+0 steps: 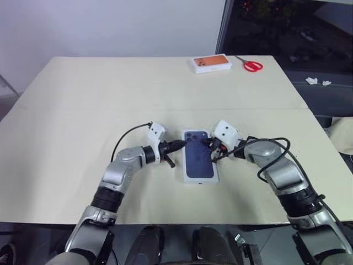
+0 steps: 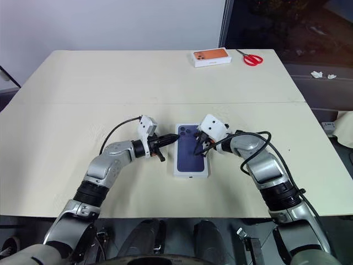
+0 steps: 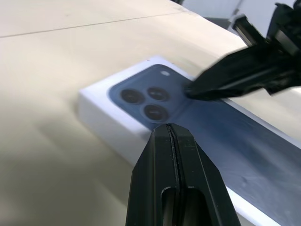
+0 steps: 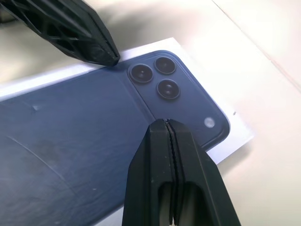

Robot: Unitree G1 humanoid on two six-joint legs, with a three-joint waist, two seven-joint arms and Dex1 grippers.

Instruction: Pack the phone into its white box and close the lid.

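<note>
**Both grippers clenched at a closed phone box**

Nearest the camera, two robot arms reached forward over a pale cream table (image 1: 71, 121) and met at one white box (image 1: 199, 179) lying flat near the table's front edge, between them. Its lid (image 1: 199, 157) was on, printed face up, showing a dark blue phone picture with three camera lenses at the far corner on the robot's left. No phone itself could be seen, so whether one lay inside could not be told.

At the left side of that box, the left gripper (image 1: 180, 145) had its two black fingers pressed together with nothing between them. Its tip pointed toward the lid's far left corner, at or just beside the edge; actual contact could not be judged. From the right, the right gripper (image 1: 208, 143) was likewise clenched and empty. Its tip sat over the printed blue area near the camera lenses, very close to the surface or resting on it. The two tips were near each other across the far end of the lid.

Well apart from all this, at the far edge of the table, lay a second white box with an orange phone picture (image 1: 212, 63). Just beside it, to the right, lay red-handled scissors (image 1: 251, 65).
</note>
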